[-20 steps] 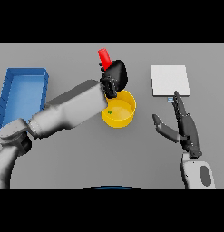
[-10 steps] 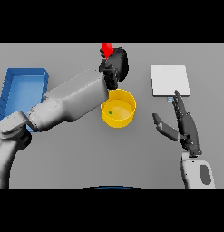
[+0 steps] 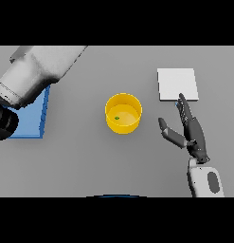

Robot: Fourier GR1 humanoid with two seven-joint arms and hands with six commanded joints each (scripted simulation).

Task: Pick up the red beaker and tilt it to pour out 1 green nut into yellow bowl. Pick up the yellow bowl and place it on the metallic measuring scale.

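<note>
We see our right hand low on the right, above the flat grey tabletop. It is dark and shiny. Its long fingers are straight and spread, and the thumb sticks out to the side, so the hand is open and holds nothing.

To the left of this hand, a little way off, sits the yellow bowl. It is round and smooth, with a thin rim and straight sides. A tiny green nut lies on its pale bottom.

Just past the fingertips sits the measuring scale. It is a flat, pale grey square with a smooth top. One fingertip looks to reach over its near edge.

Far to the left, our left arm comes in as a big, smooth, white and grey tube. We cannot see its hand, and we cannot see the red beaker. Under that arm lies a blue tray with straight edges.
</note>
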